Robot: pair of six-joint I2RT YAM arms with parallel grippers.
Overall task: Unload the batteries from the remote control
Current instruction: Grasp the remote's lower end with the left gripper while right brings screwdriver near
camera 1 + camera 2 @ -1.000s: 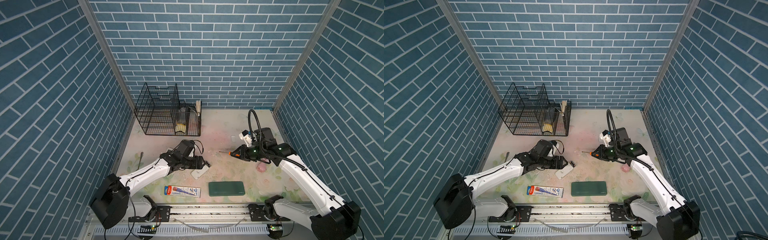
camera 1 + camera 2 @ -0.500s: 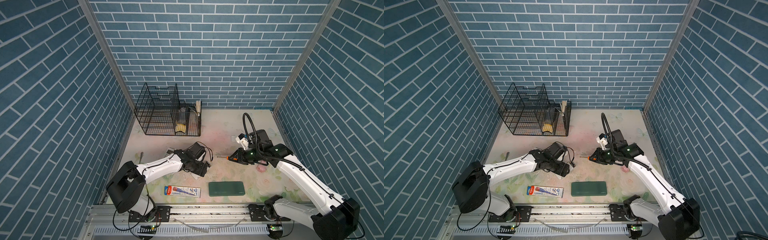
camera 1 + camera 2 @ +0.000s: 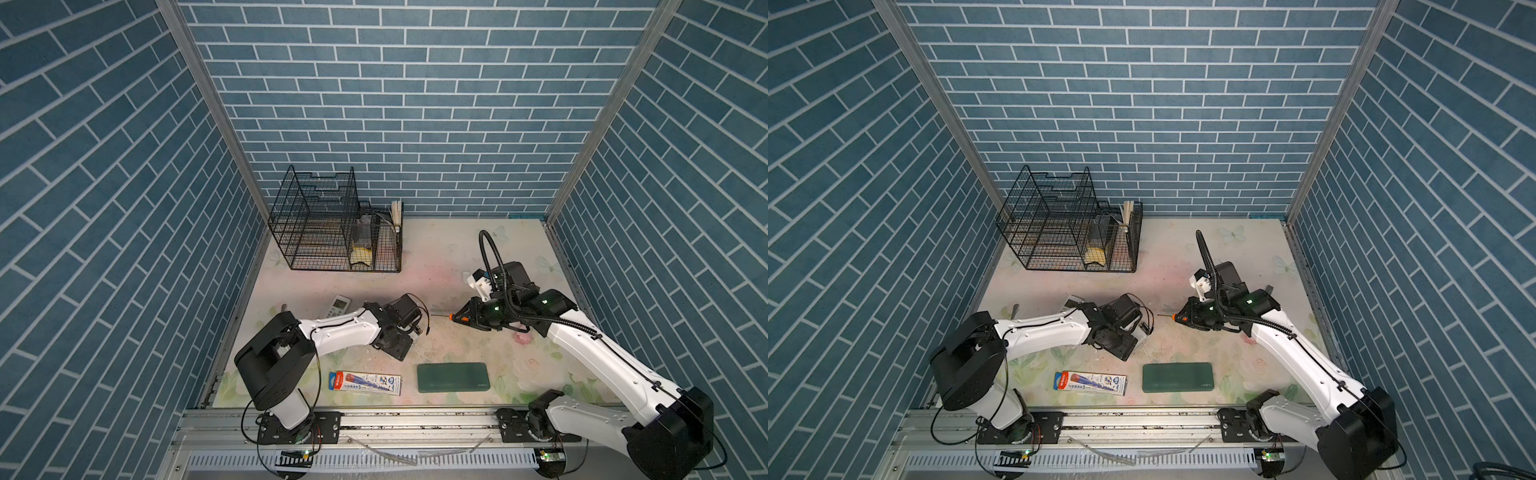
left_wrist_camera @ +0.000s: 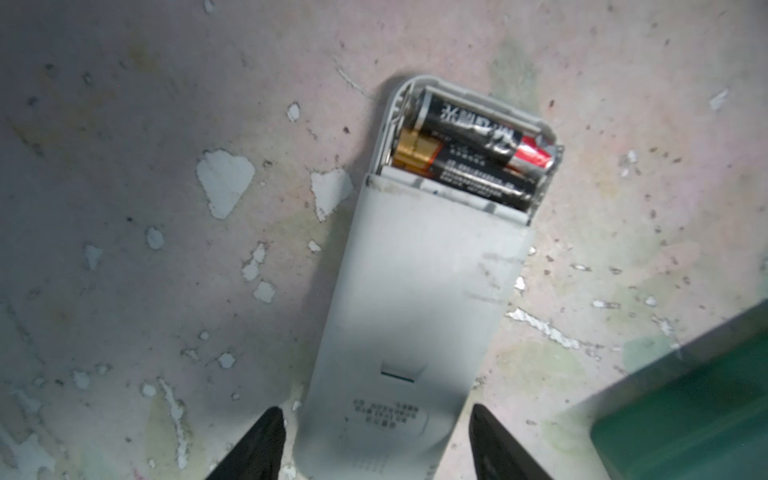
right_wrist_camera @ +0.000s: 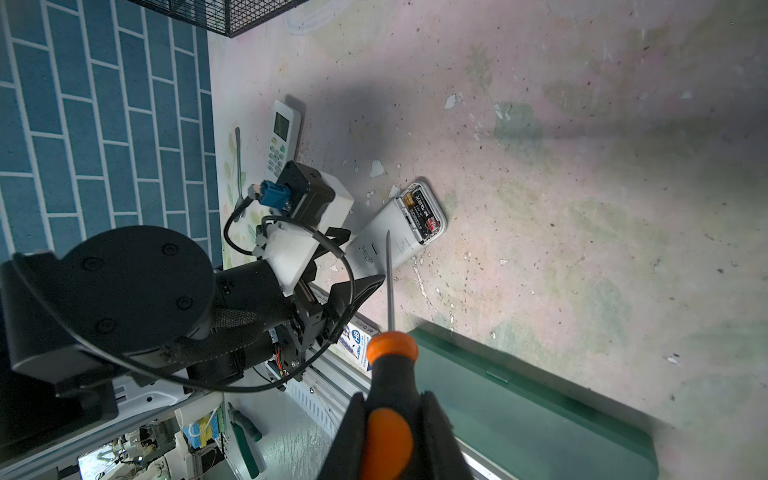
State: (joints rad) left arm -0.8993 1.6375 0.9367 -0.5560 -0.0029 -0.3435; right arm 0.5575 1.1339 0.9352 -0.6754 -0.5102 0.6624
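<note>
Black batteries (image 4: 469, 153) with gold ends lie in the white remote control (image 4: 419, 291), middle of the left wrist picture; my left gripper (image 4: 374, 444) stands apart around its near end. My right gripper (image 5: 395, 440) is clamped on the orange-and-black screwdriver (image 5: 390, 374).

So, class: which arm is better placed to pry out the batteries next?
Probably right: the right gripper holds the screwdriver, aimed toward the batteries; the left gripper only straddles the remote control.
</note>
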